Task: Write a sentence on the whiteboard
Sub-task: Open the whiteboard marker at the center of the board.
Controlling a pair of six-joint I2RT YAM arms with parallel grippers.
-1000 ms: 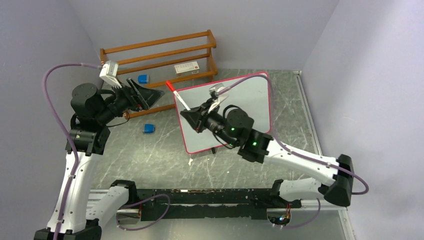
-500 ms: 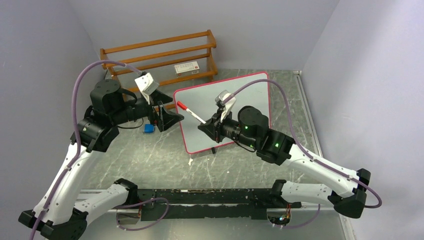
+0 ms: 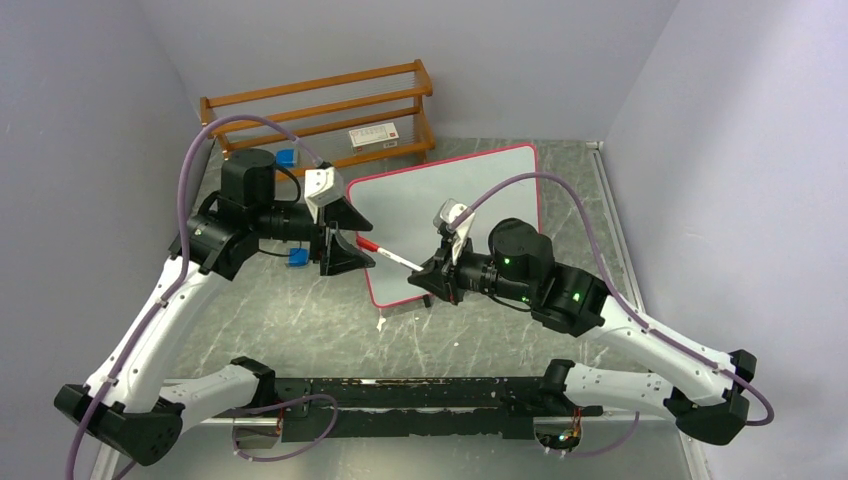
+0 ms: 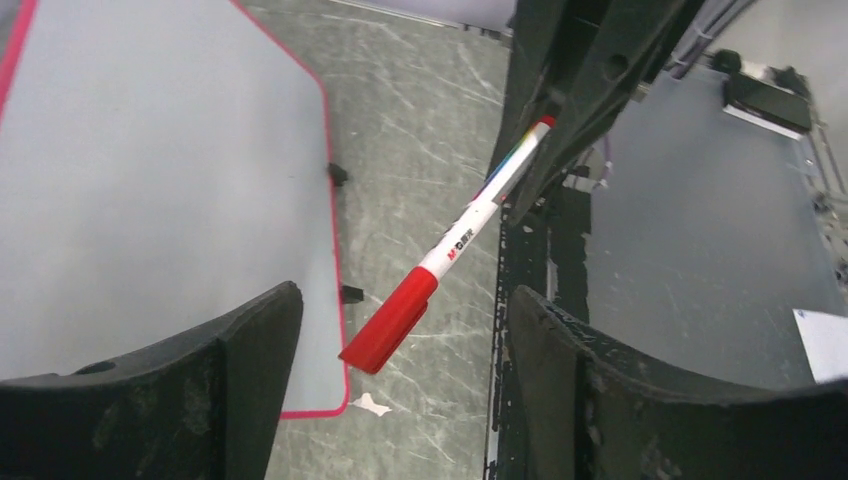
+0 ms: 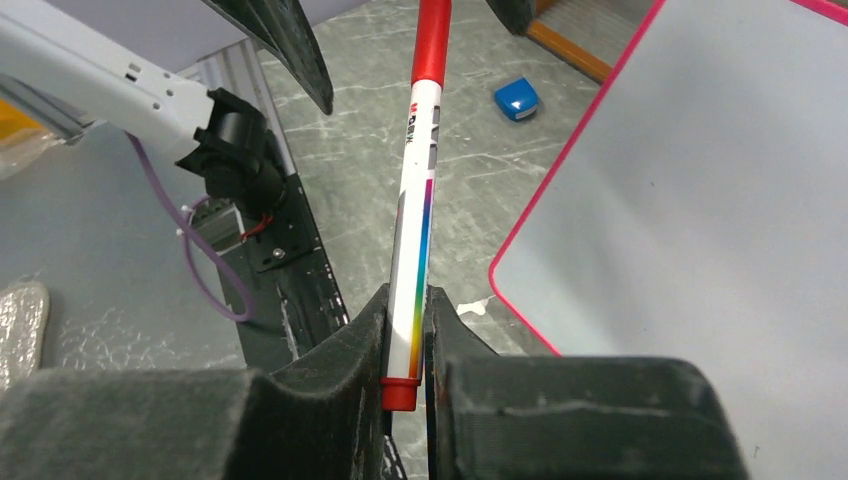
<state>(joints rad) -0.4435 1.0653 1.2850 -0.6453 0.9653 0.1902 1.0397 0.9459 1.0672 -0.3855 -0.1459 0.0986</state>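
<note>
We see the right gripper (image 5: 405, 335) squeezed tight on the back end of a marker (image 5: 420, 190), with one finger pressed on each side of it. The marker is white with a rainbow stripe, and it has a red cap (image 4: 395, 325) on its front end. The right arm holds it out toward the left gripper (image 3: 352, 238). The left gripper's two black fingers (image 4: 250, 350) are spread wide apart. The red cap sits in the space between them, and we can see a gap on each side, so neither finger touches it. The whiteboard (image 3: 470, 195) rests on the grey stone-look table (image 3: 320, 310), toward the back and a little to the right. It has a thin pink-red rim and small black feet (image 4: 338, 173). Its face looks plain white in every view. From above, the marker hangs over the near left corner of the board, and both grippers meet just at that corner. A wooden rack (image 3: 320, 110) stands behind the board by the back wall, with a small white box (image 3: 373, 136) on one of its shelves. A small blue thing (image 3: 297, 258) lies on the table near the left gripper, and another blue thing (image 3: 286, 157) sits by the rack. A tiny white scrap (image 3: 381, 323) lies just beside the board's near corner.
</note>
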